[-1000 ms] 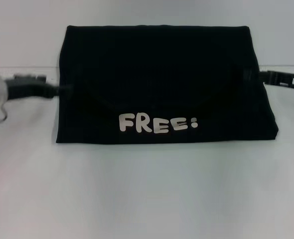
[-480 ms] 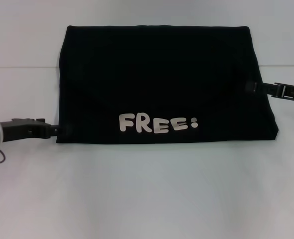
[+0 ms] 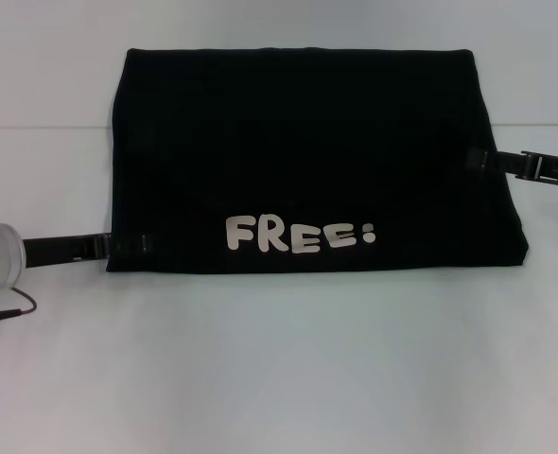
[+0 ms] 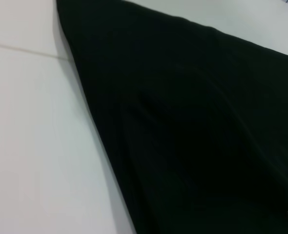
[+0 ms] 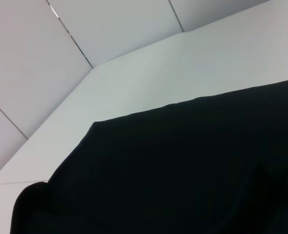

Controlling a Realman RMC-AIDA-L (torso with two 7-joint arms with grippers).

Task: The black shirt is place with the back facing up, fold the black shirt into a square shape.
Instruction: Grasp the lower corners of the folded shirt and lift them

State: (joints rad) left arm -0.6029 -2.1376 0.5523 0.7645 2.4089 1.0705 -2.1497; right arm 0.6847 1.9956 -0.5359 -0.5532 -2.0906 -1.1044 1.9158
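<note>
The black shirt (image 3: 298, 151) lies flat on the white table as a wide folded rectangle. White "FREE!" lettering (image 3: 300, 235) faces up near its front edge. My left gripper (image 3: 132, 244) reaches in low from the left and lies at the shirt's front left corner, over its edge. My right gripper (image 3: 476, 158) reaches in from the right and meets the shirt's right edge at about mid-height. The left wrist view shows the shirt's cloth (image 4: 193, 126) close up with its edge on the table. The right wrist view shows the cloth (image 5: 183, 165) filling the lower part.
The white table (image 3: 279, 369) stretches wide in front of the shirt and on both sides. A seam line (image 3: 43, 129) crosses the table behind the left arm. A pale wall (image 5: 110, 29) rises beyond the table's far edge.
My left gripper has moved from the middle of the shirt's left edge to its front left corner and reached in over the cloth. My right gripper shifted slightly along the right edge.
</note>
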